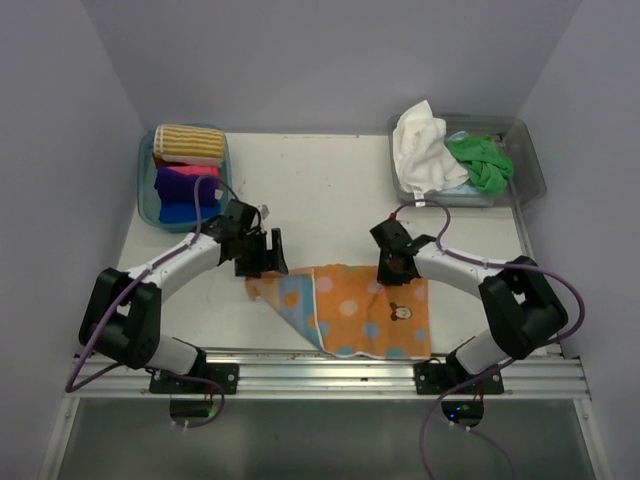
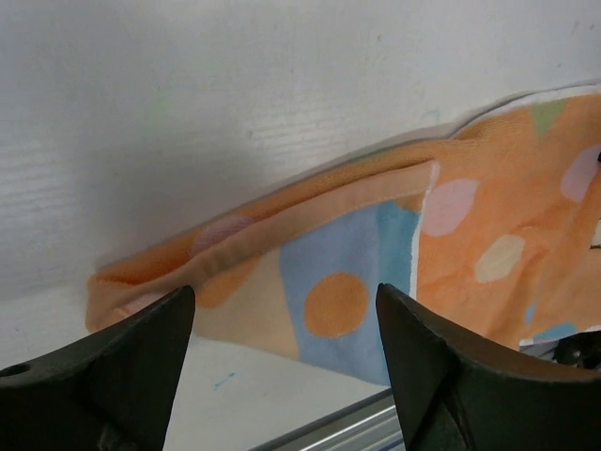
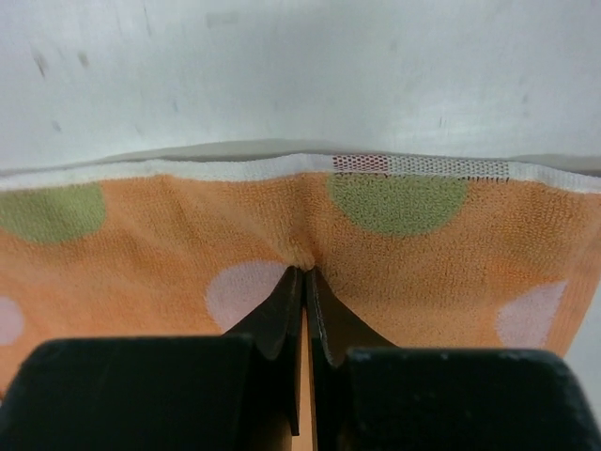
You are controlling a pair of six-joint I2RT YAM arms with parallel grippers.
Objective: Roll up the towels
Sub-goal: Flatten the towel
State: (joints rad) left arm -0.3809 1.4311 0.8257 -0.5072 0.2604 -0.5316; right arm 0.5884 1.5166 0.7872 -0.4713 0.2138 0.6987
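An orange towel with coloured dots and blue patches lies near the table's front edge, its left part folded over. My right gripper is shut on the orange towel, pinching a small pucker near its far white edge. My left gripper is open and empty just above the towel's folded left end. Rolled towels sit in the left tub: a yellow-and-white striped one, a pink one, a purple one and a blue one. A white towel and a green towel lie loose in the right tub.
A teal tub stands at the back left and a clear plastic tub at the back right. The metal rail runs along the table's front edge, just below the towel.
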